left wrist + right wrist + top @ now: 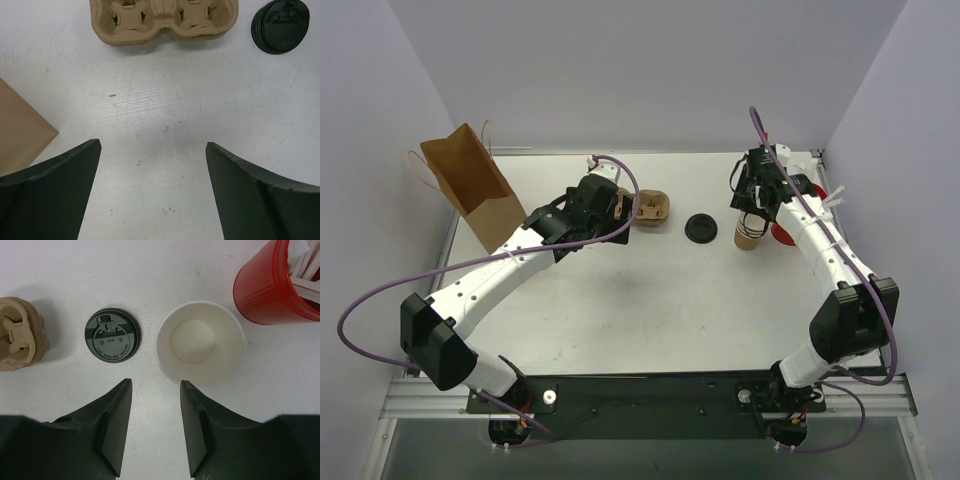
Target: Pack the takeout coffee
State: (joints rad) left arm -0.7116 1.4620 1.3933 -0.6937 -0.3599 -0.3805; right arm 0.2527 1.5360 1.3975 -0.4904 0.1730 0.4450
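The right claw (156, 385) stands with its jaws partway apart, only bare table in the narrow gap between them and nothing held. Just beyond its fingertips, slightly toward the right finger, the paper cup (200, 342) stands upright and open-topped, its white inside showing. The cup's black lid (112, 335) lies flat on the table beside it, apart from it, with clear table all around. Raised marks on the lid are small. A red ribbed cup (270, 290) with white sticks stands close by the paper cup on the other side, near the table's right edge.

The left claw (152, 145) is spread wide and empty over open table, a pulp cup carrier (162, 22) ahead of it. A brown paper bag (470, 185) stands at the left rear edge. The white table (650, 310) is scuffed and speckled, and pale walls enclose it.
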